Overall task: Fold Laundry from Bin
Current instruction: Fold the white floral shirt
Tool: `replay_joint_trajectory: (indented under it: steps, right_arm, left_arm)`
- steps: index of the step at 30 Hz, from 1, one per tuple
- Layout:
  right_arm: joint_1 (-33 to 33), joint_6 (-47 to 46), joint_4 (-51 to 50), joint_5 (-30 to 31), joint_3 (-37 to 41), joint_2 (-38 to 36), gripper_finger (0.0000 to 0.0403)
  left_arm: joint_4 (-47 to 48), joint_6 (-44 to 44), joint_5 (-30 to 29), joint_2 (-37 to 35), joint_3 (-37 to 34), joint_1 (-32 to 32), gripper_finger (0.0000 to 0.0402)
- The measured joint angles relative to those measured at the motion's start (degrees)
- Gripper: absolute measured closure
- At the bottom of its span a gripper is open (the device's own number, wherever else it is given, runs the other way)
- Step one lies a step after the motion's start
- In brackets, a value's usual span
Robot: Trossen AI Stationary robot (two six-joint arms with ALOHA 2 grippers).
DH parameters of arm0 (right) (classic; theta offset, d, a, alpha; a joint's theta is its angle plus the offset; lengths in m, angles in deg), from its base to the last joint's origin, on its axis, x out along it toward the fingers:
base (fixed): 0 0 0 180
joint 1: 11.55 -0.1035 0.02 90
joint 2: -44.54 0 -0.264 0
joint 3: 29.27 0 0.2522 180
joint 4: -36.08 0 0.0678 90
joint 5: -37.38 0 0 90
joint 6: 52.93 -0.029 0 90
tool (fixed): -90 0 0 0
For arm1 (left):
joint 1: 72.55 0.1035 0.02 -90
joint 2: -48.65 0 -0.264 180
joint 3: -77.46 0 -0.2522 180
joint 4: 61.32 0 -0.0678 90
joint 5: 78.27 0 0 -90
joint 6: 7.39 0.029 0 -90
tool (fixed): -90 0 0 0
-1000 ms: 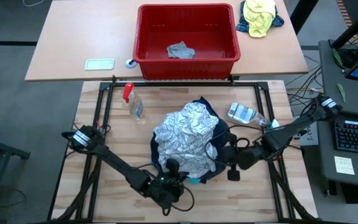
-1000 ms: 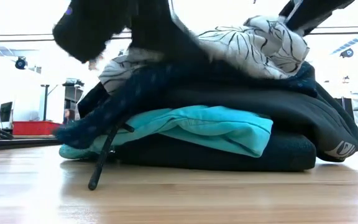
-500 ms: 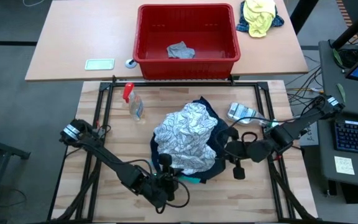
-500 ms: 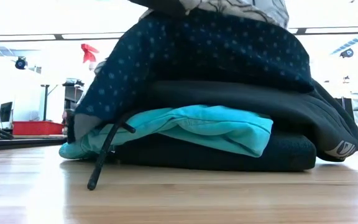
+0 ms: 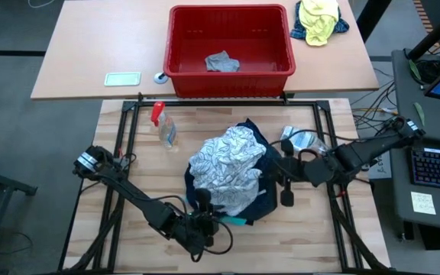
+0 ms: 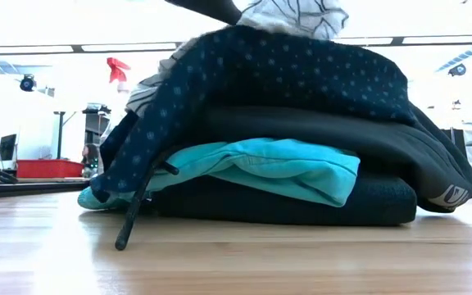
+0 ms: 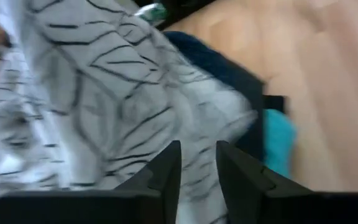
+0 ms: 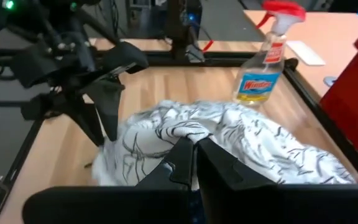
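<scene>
The laundry [image 5: 231, 176] lies piled mid-bench, white patterned garment [image 5: 228, 164] topmost; the left gripper [image 5: 202, 200], fingers slightly apart, noses its near edge; the right gripper [image 5: 286, 169], fingers together, lifts a pinch of it; next, likely folding it flat; bin [image 5: 230, 70] behind.

Even overhead light; low view backlit and glaring, left wrist view motion-blurred

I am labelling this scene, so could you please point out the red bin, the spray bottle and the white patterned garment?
red bin [image 5: 229, 77], high view, on its near wall.
spray bottle [image 5: 166, 130], high view, on its clear body.
white patterned garment [image 5: 225, 163], high view, on its middle.
</scene>
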Motion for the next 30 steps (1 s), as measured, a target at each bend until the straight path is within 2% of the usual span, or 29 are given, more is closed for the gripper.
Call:
replay_joint_trajectory:
  steps: [3,7,11,14,18,21,26,28,30]
  right_arm:
    - [1.39,0.92,0.29,-0.09,-0.56,0.01,0.0394]
    - [3.01,1.73,1.75,-0.58,-0.99,0.0,0.0394]
    - [4.39,3.09,3.13,-0.74,-2.03,0.09,0.0394]
    - [5.49,3.99,3.52,-0.73,-3.11,0.38,0.0394]
    - [5.94,4.38,3.38,-0.74,-3.35,0.52,0.0394]
    - [5.87,4.47,3.38,-0.78,-3.3,0.52,0.0394]
    - [5.89,4.25,2.92,-0.95,-3.06,0.98,0.0394]
    - [5.89,4.22,2.92,-0.98,-3.02,1.59,0.0394]
    - [5.88,4.23,2.7,-1.02,-3.0,1.77,0.0394]
  left_arm:
    - [0.71,1.86,-3.78,0.0,0.0,0.04,0.0311]
    - [0.98,4.39,-8.01,0.0,0.0,0.04,0.0334]
    - [0.47,5.41,-7.15,-0.03,0.0,0.12,0.036]
    - [0.56,5.31,-3.46,-0.11,0.0,0.22,0.0358]
    - [0.53,5.22,-2.73,-0.1,0.0,0.16,0.0323]
    - [0.49,5.55,-5.33,0.45,0.0,0.11,0.0285]
    - [-0.84,10.32,-5.89,4.02,-0.02,0.33,0.0225]
    - [-0.94,12.0,-6.15,5.48,-0.04,0.33,0.021]
    - [-1.02,11.36,-9.01,6.43,-0.04,0.35,0.0205]
